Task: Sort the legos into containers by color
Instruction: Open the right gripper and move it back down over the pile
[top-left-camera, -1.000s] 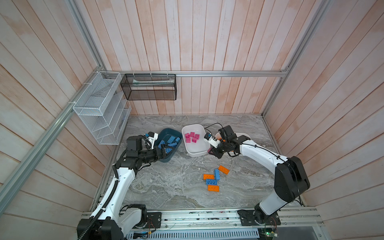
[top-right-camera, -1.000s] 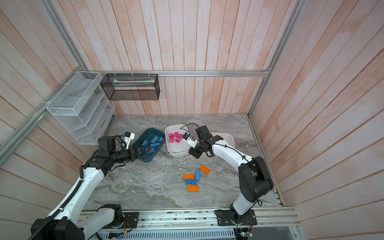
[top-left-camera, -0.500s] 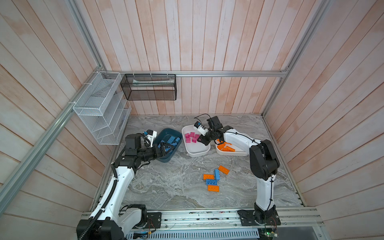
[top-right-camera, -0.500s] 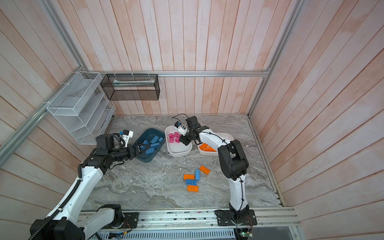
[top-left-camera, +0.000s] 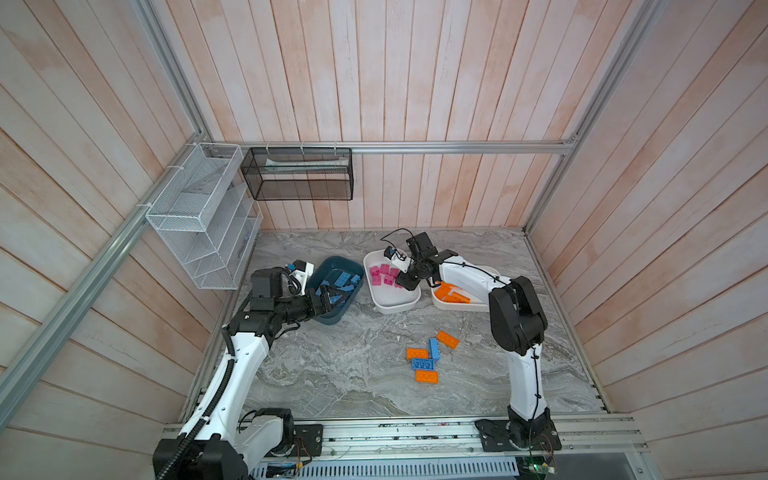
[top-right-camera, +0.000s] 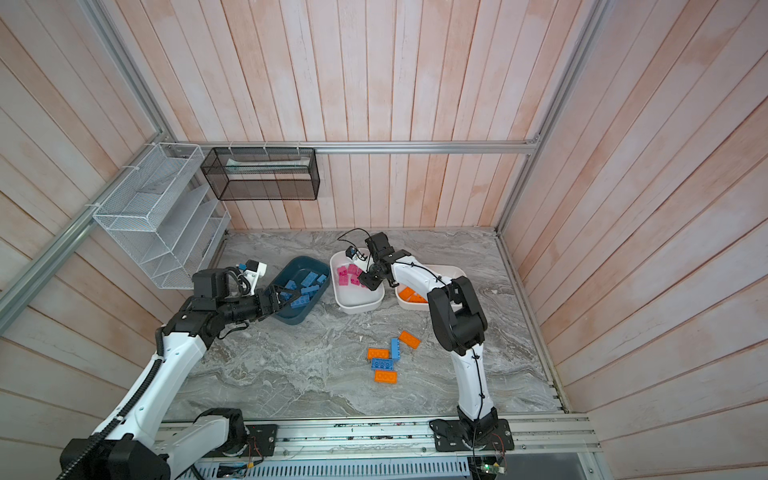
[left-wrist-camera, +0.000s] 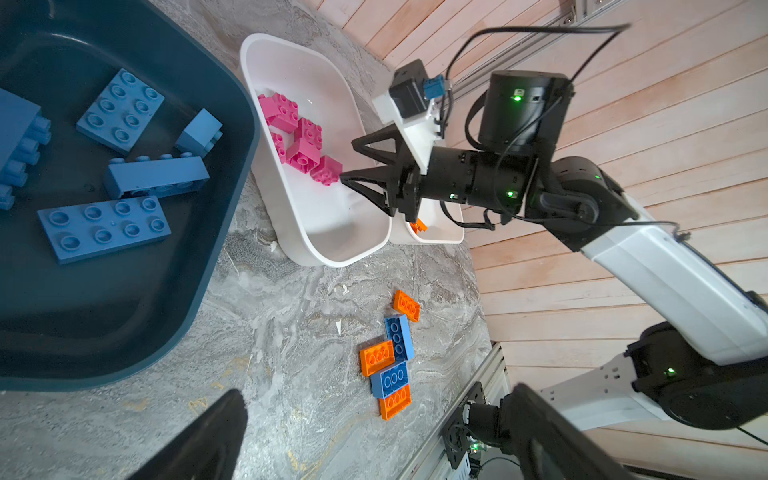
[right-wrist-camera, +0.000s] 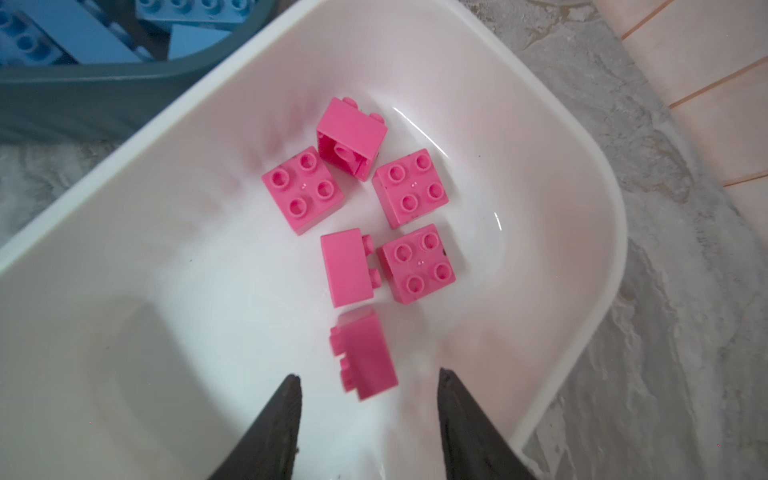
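The pink bricks (right-wrist-camera: 302, 189) are smooth moulded plastic with a soft sheen. The white tub (right-wrist-camera: 519, 104) holding them is glossy plastic, with bright glints on its inner wall. The teal tub (left-wrist-camera: 124, 299) just beside the white tub is duller, satin plastic. The fingers (right-wrist-camera: 270, 428) of the right hand (left-wrist-camera: 347, 162) are matt black. The tabletop (top-left-camera: 332, 374) under the white tub is grey, marble-veined and matt. Behind the white tub are pale whitewashed wood planks (top-left-camera: 374, 83), brushed metal rails (top-left-camera: 457, 146), a white wire-mesh rack (top-left-camera: 195, 232) and a black mesh basket (top-left-camera: 299, 174).

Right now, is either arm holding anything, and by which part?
Nothing is held: the right gripper has jaws apart, a pink brick loose beyond them; the left gripper is open.
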